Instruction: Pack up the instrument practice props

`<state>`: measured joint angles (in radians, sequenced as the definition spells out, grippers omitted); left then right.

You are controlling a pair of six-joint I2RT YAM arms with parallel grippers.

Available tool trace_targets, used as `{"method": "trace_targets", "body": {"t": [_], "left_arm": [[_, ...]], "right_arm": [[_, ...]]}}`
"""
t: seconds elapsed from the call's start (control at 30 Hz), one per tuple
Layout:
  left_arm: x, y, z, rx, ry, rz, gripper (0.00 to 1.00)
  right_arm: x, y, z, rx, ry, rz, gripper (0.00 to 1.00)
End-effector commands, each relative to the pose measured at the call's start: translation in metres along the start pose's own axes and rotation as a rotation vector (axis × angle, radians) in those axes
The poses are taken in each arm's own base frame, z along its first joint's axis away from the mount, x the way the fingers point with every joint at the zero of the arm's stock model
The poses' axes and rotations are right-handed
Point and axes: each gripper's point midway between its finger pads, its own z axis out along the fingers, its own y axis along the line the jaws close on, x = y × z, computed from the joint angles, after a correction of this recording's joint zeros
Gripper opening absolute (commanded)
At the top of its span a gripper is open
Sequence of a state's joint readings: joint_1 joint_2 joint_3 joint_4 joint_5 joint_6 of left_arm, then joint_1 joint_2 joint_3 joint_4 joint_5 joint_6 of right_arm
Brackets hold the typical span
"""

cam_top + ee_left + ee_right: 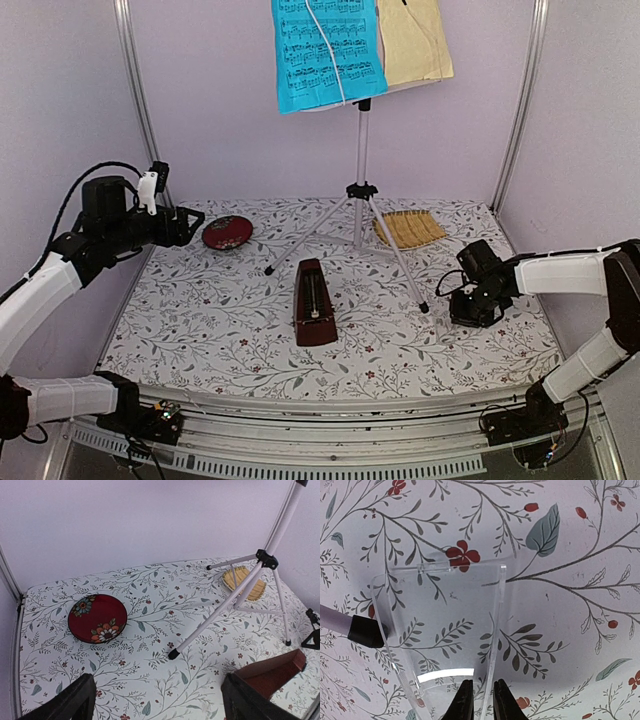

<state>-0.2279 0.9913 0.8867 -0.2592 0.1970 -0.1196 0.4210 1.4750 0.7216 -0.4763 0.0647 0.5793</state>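
Note:
The silver music stand [361, 150] stands at the back, and its desk holds the blue sheet [327, 50] and the pale-yellow sheet [413, 40]. The dark red-brown metronome [314, 303] stands mid-table, and also shows in the left wrist view [272, 672]. My left gripper [190, 225] hangs open and empty above the table's left, its fingers [70, 705] wide apart. My right gripper [470, 300] is low at the right. Its jaws [483, 685] are closing on the wall of a clear plastic cover [440, 630] that lies on the cloth beside a tripod foot [365, 631].
A red flowered bowl [227, 232] sits at the back left, also in the left wrist view [97, 618]. A yellow slatted tray [409, 228] lies behind the tripod legs [235, 597]. Frame posts stand at the back corners.

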Motion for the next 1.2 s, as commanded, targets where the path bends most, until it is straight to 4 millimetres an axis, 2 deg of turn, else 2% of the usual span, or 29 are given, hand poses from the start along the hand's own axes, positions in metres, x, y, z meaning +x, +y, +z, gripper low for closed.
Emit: {"method": "trace_targets", "body": {"t": [0.0,0.2,0.3,0.43,0.53,0.63,0.73,0.83,0.9,0.97,1.03,1.17], "left_arm": [[0.001,0.002,-0.001,-0.003,-0.004,0.015,0.90],[0.001,0.002,-0.003,-0.008,-0.008,0.016,0.90],[0.000,0.002,-0.003,-0.011,-0.010,0.017,0.89],[-0.001,0.003,-0.005,-0.016,-0.016,0.019,0.90],[-0.003,0.005,-0.007,-0.027,-0.026,0.021,0.90],[-0.006,0.004,-0.011,-0.031,-0.043,0.025,0.90],[-0.009,0.004,-0.014,-0.031,-0.060,0.030,0.90],[-0.009,-0.003,-0.014,0.004,-0.068,0.040,0.90],[-0.009,-0.018,-0.015,0.089,-0.075,0.056,0.89],[-0.008,-0.041,-0.015,0.213,-0.077,0.074,0.89],[-0.004,-0.072,-0.015,0.352,-0.060,0.098,0.86],[0.010,-0.149,-0.024,0.620,-0.003,0.170,0.85]], "right_arm": [[0.004,0.003,0.005,-0.014,0.009,-0.008,0.13],[0.009,-0.002,0.010,0.002,0.017,-0.004,0.10],[0.009,-0.006,0.011,0.021,0.011,-0.001,0.05],[0.003,-0.016,-0.001,0.063,-0.035,0.022,0.03],[-0.016,-0.017,-0.034,0.050,-0.158,0.057,0.02],[-0.039,-0.006,-0.081,-0.055,-0.304,0.067,0.02],[-0.048,0.024,-0.127,-0.262,-0.401,-0.017,0.02],[-0.037,0.061,-0.153,-0.477,-0.374,-0.159,0.02],[-0.020,0.081,-0.156,-0.583,-0.284,-0.235,0.02],[0.000,0.099,-0.157,-0.678,-0.181,-0.301,0.02],[0.020,0.114,-0.159,-0.760,-0.089,-0.369,0.02],[0.065,0.142,-0.161,-0.851,0.117,-0.494,0.02]]}}
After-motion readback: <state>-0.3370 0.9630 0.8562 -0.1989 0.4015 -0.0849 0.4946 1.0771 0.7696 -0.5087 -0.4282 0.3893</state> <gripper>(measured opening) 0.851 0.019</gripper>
